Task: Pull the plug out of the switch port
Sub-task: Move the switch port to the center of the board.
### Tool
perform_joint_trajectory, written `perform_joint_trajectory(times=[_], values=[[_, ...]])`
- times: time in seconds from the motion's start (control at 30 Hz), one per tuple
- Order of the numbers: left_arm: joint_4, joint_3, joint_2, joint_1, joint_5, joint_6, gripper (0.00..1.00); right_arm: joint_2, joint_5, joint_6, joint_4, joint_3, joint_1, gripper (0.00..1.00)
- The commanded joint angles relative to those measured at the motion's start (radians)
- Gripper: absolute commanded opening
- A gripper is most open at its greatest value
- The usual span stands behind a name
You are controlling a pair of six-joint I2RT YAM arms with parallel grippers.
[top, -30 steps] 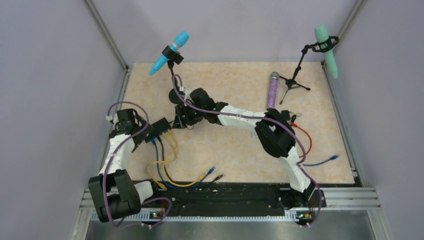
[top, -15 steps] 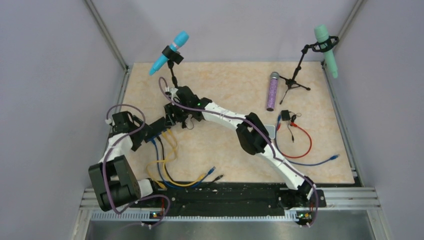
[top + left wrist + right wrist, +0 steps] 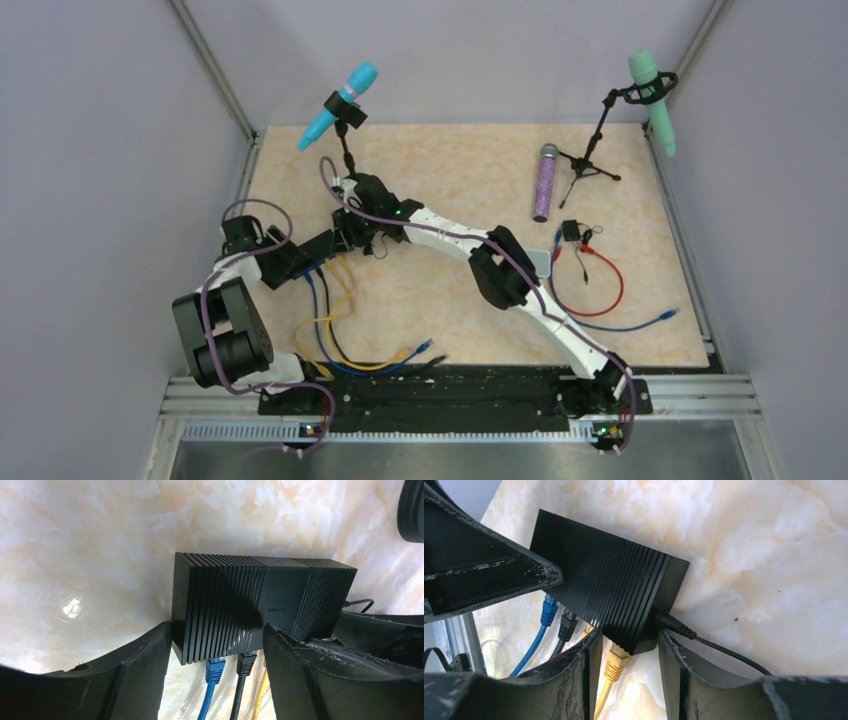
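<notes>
The black ribbed switch (image 3: pixel 316 249) lies left of the table's centre, and both grippers are at it. In the left wrist view the switch (image 3: pixel 260 600) has a blue plug (image 3: pixel 216 669) and a black plug (image 3: pixel 246 662) in its near edge. My left gripper (image 3: pixel 217 647) is open, and its fingers (image 3: pixel 142 672) straddle those two plugs without touching them. In the right wrist view a yellow plug (image 3: pixel 614 667) sits in the switch (image 3: pixel 609 587) near its corner. My right gripper (image 3: pixel 630 652) is open, its fingers close on either side of that corner and the yellow plug.
A black power lead (image 3: pixel 719 647) leaves the switch's end. Blue, black and yellow cables (image 3: pixel 330 330) trail toward the near edge. A blue microphone on a stand (image 3: pixel 340 100) rises just behind the switch. At the right are a purple microphone (image 3: pixel 545 182), a green microphone stand (image 3: pixel 600 140) and a red lead (image 3: pixel 605 285).
The right arm swung left to the switch and both grippers' jaws narrowed. The left arm moved in so its fingers straddle the switch's socket edge.
</notes>
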Motion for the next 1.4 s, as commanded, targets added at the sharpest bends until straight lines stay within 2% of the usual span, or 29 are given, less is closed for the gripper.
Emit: perform_joint_trajectory(times=[0.0,0.17,0.23,0.37,0.5,0.67,0.8,0.97,1.1,1.23,1.37], values=[[0.057,0.003,0.034,-0.01,0.166,0.054,0.7,-0.037,0.025,0.03,0.036,-0.069,0.027,0.42],[0.034,0.005,0.026,-0.03,0.285,0.099,0.67,-0.204,0.078,0.063,0.152,-0.318,0.027,0.39],[0.028,0.002,0.016,-0.057,0.3,0.098,0.67,-0.286,0.105,0.072,0.209,-0.463,0.026,0.39],[0.043,-0.004,0.006,-0.128,0.313,0.057,0.66,-0.421,0.17,0.092,0.274,-0.653,0.016,0.39],[0.093,-0.008,0.004,-0.274,0.269,-0.021,0.66,-0.559,0.271,0.175,0.386,-0.885,-0.015,0.39],[0.177,0.004,0.039,-0.47,0.207,-0.146,0.66,-0.673,0.257,0.282,0.559,-1.163,-0.077,0.38],[0.335,-0.045,0.047,-0.55,0.213,-0.259,0.66,-0.747,0.3,0.265,0.537,-1.245,-0.089,0.39],[0.339,-0.019,0.077,-0.626,0.169,-0.297,0.66,-0.826,0.305,0.257,0.534,-1.308,-0.113,0.39],[0.329,-0.055,0.016,-0.63,0.092,-0.326,0.67,-0.8,0.249,0.217,0.466,-1.246,-0.13,0.4],[0.157,-0.029,-0.051,-0.629,-0.023,-0.254,0.73,-0.783,0.222,0.185,0.392,-1.18,-0.14,0.44],[-0.035,-0.007,-0.166,-0.625,-0.192,-0.173,0.8,-0.842,0.198,0.164,0.378,-1.187,-0.141,0.54]])
